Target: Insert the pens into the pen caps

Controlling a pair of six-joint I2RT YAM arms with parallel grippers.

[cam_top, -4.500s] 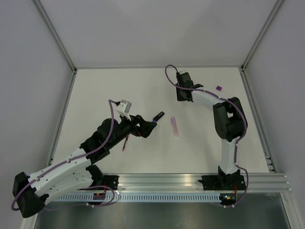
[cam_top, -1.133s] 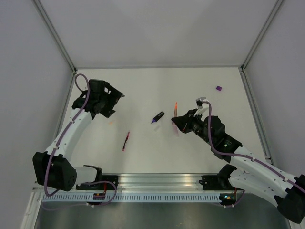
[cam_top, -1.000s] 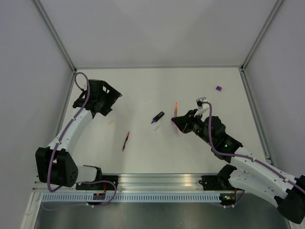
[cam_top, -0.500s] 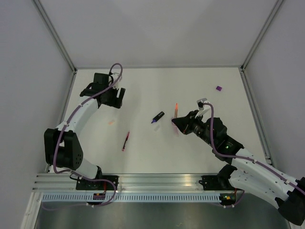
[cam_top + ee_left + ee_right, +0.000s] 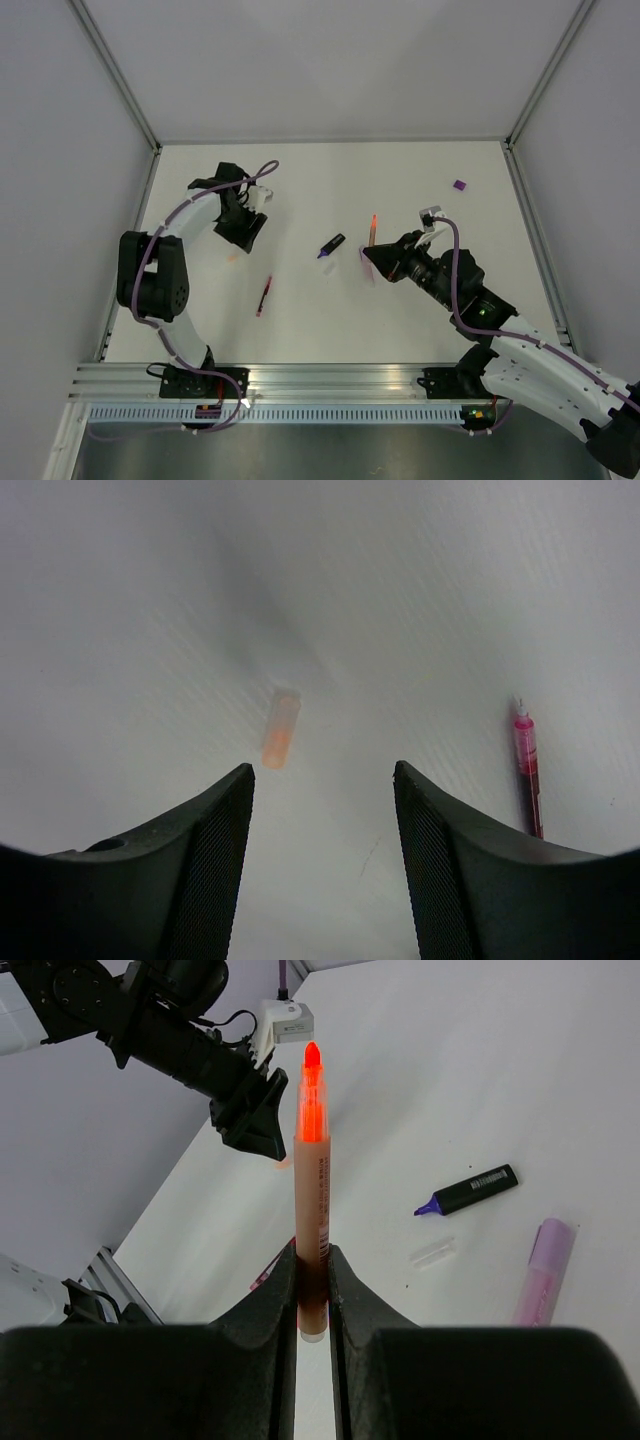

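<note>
Jaws of the left gripper (image 5: 322,780) stand apart with nothing between them, poised over the orange cap (image 5: 281,729), which lies flat on the white table (image 5: 150,600) just ahead of the fingertips; the red pen (image 5: 526,770) lies well off to 1 side. Opposite, the right gripper (image 5: 311,1272) clamps the orange pen (image 5: 311,1180), tip up, above the black marker (image 5: 470,1190) and pink-lilac pen (image 5: 541,1268). The risk: an off-centre close could flick the light cap away or trap it crooked, spoiling the meeting with the pen. Neither of the 2 coloured caps holds a pen; the purple cap (image 5: 459,185) looks empty, though it is too small to be sure.
</note>
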